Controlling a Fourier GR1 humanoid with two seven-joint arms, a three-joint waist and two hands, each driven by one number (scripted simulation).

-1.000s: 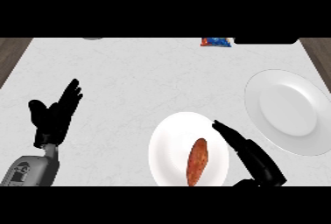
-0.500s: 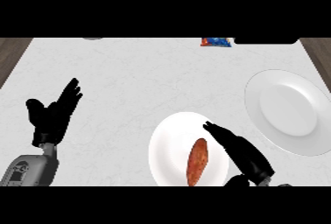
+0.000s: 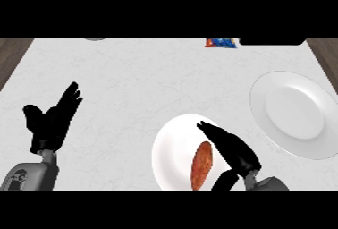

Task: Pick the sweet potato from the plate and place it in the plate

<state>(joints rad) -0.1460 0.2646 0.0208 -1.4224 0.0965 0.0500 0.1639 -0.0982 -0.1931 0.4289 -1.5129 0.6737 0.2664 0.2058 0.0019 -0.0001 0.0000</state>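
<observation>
Risk: the right robot hand (image 3: 234,152), fingers wide beside the sweet potato (image 3: 201,165), could nudge it off the near-edge plate (image 3: 173,147).

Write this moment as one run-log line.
right hand: open, over near plate beside sweet potato | sweet potato: on near plate | left hand: open, resting at left | far plate: at right

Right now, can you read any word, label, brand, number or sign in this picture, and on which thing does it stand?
No text here can be read.
The blue and red packet at the far edge of the counter: it may carry print, but it is too blurred to read.
The near plate, the far plate and the sweet potato: no marks visible.
</observation>
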